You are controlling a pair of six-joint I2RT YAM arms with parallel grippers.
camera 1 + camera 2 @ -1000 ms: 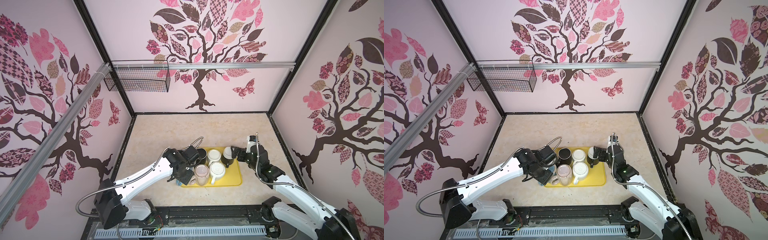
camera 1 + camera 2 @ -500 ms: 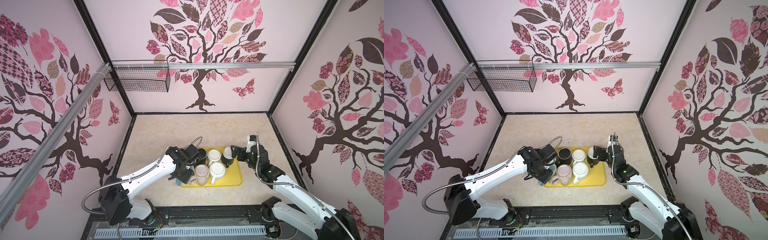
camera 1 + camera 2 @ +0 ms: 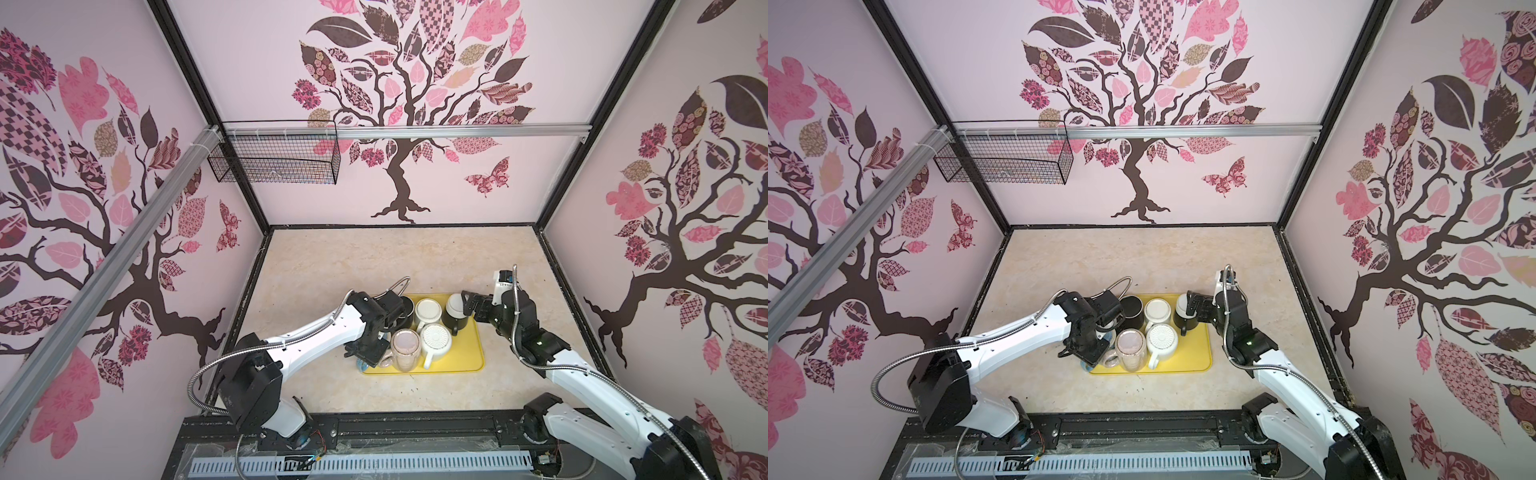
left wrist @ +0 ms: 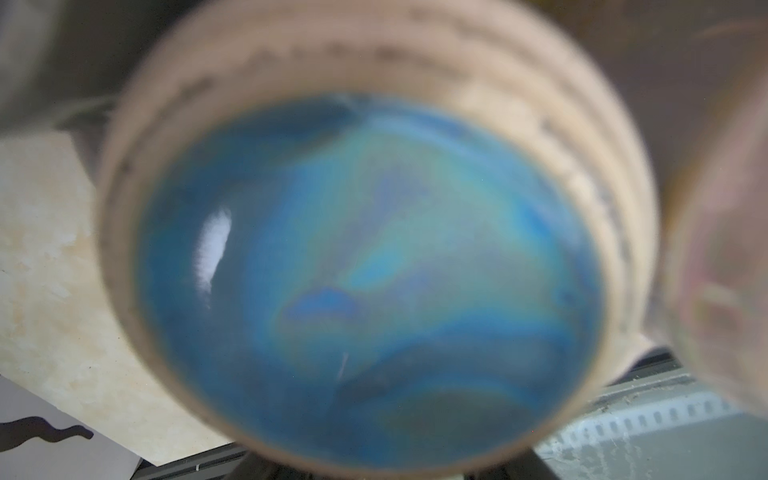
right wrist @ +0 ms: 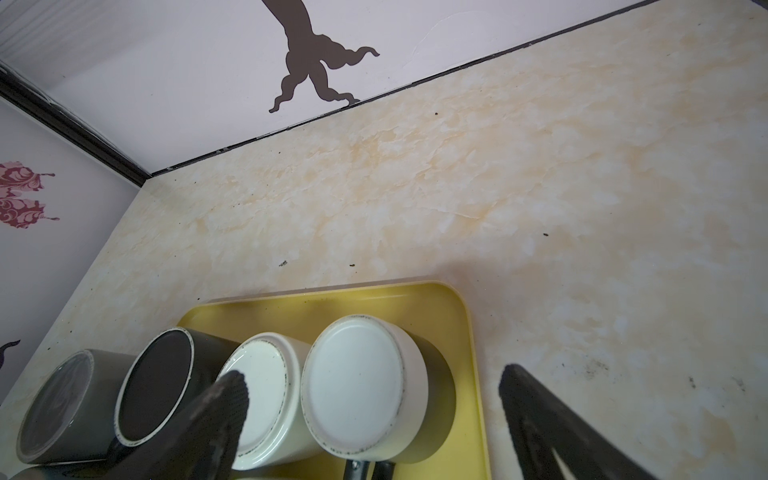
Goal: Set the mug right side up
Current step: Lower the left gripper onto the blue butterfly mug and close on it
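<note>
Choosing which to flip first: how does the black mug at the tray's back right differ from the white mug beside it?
The black mug has dark walls under a white base; the white mug is all white. The black mug sits at the row's end, nearest the open right gripper; the white mug stands mid-row. Both are upside down on the yellow tray.

L arm (image 3: 316, 332) reaches fwd, wrist bent down. L gripper (image 3: 368, 353) points down near its own side; jaws hidden, width unclear. R arm (image 3: 582, 374) stretches fwd and inward. R gripper (image 3: 467, 306) sits approx level, jaws spread wide, nothing betw them.
</note>
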